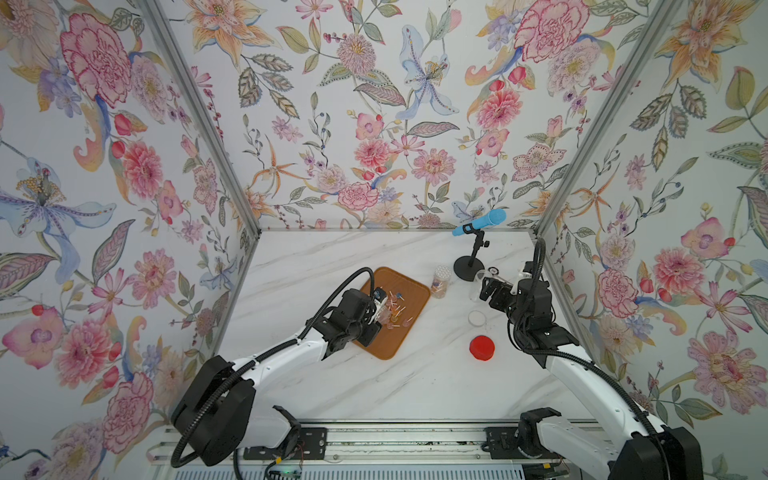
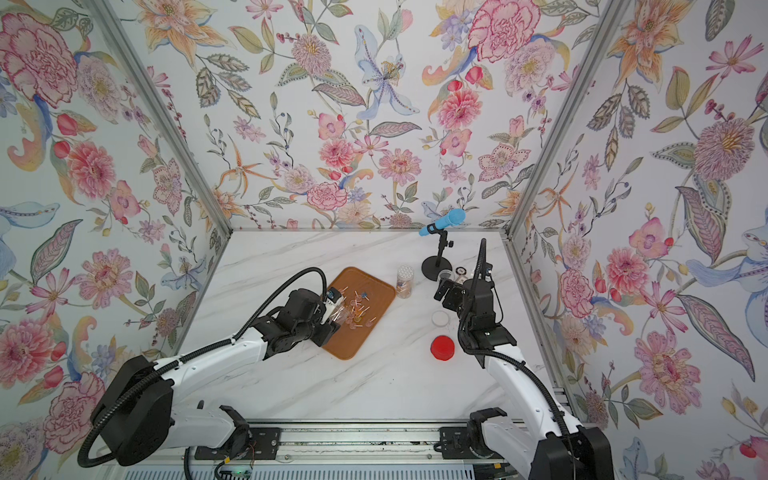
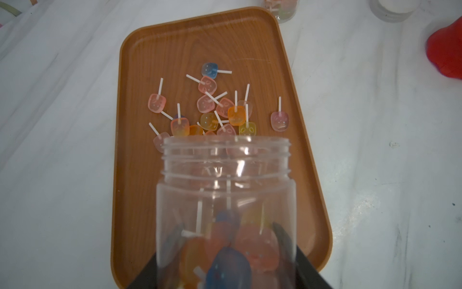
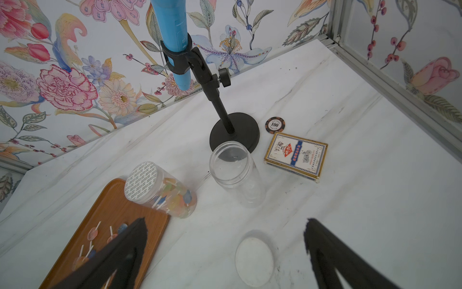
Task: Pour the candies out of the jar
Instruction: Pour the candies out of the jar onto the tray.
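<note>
Some of the candies (image 3: pixel 236 115) lie scattered across the middle of the wood-grain tray (image 3: pixel 200 40), while a clump of orange, pink and blue ones sits at the base of the clear jar (image 3: pixel 225 190). The left gripper (image 1: pixel 376 309) clamps that uncapped jar by its lower body and holds it tilted, mouth over the tray's middle. The pour looks about half done. The next move probably calls for tipping the mouth lower, perhaps with a shake, while keeping it inside the tray's rim. The right gripper (image 4: pixel 225 221) hangs with its jaws wide and empty above a white lid (image 4: pixel 253 257) near the tabletop's right edge. The marble-patterned tabletop (image 1: pixel 332 386) is walled by floral panels (image 1: pixel 374 124). Toward its far right corner stand a foil-sealed candy jar (image 4: pixel 160 190), an empty jar (image 4: pixel 237 175), a microphone stand (image 4: pixel 233 132), a card box (image 4: pixel 295 155) and a poker chip (image 4: pixel 275 124). A red lid (image 1: pixel 482 348) lies nearer the front.
</note>
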Robot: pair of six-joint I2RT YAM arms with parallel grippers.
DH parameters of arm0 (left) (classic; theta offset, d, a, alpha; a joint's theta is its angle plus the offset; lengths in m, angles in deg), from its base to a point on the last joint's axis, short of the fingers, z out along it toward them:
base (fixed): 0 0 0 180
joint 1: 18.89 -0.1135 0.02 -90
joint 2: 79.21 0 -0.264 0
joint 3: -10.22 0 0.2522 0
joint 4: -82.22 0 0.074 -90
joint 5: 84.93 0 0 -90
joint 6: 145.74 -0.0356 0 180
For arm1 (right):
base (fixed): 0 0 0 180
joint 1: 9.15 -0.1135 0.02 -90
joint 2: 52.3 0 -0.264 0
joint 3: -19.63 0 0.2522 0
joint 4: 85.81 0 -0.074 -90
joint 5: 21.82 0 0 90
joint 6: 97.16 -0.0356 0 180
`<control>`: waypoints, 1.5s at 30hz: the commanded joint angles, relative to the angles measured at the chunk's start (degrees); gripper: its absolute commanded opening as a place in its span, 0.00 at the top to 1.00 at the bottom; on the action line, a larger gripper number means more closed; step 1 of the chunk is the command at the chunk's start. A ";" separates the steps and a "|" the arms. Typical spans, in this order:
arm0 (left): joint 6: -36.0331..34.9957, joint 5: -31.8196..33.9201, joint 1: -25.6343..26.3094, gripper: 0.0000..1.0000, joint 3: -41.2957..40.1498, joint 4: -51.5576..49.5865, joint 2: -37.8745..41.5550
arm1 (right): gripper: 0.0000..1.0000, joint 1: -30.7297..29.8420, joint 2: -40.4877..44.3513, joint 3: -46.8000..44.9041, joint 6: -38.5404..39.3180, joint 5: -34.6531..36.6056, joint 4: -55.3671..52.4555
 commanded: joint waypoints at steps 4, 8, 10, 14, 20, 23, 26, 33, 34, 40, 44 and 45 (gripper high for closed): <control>-5.40 -1.58 -1.11 1.00 11.32 -18.35 -5.63 | 0.00 0.51 2.76 -2.90 -0.02 -1.52 2.98; -7.39 -0.87 -1.11 1.00 19.21 -28.46 -11.69 | 0.00 0.60 3.43 -4.15 -1.41 -2.19 4.18; -8.20 1.04 -1.11 1.00 22.56 -32.76 -14.80 | 0.00 0.69 3.59 -4.43 -1.95 -2.42 4.60; -8.78 6.71 -1.02 1.00 26.91 -38.18 -19.28 | 0.00 0.70 4.10 -5.02 -2.73 -2.94 5.06; -9.42 11.40 -0.93 1.00 33.09 -42.83 -22.40 | 0.00 0.78 5.47 -6.00 -3.21 -2.80 5.39; -9.67 12.42 -0.58 1.00 35.92 -44.64 -23.06 | 0.00 0.78 6.04 -6.49 -3.45 -2.73 5.82; -8.38 16.46 0.48 1.00 38.78 -48.43 -24.66 | 0.00 0.78 6.15 -7.02 -4.14 -2.50 6.52; -6.68 23.89 2.82 1.00 39.33 -53.46 -28.82 | 0.00 0.87 5.35 -7.35 -5.43 -2.99 7.58; -6.77 23.91 2.84 1.00 39.54 -53.58 -29.21 | 0.00 0.87 5.31 -7.33 -5.49 -2.99 7.68; -6.99 25.22 3.74 1.00 41.11 -55.16 -30.09 | 0.00 0.84 5.04 -7.75 -6.04 -3.08 8.38; -7.05 26.32 5.34 1.00 40.72 -56.28 -30.11 | 0.00 0.86 4.47 -8.08 -6.71 -3.16 8.85; -7.24 26.36 5.92 1.00 40.87 -56.48 -30.17 | 0.00 0.87 4.29 -8.12 -6.93 -3.25 8.87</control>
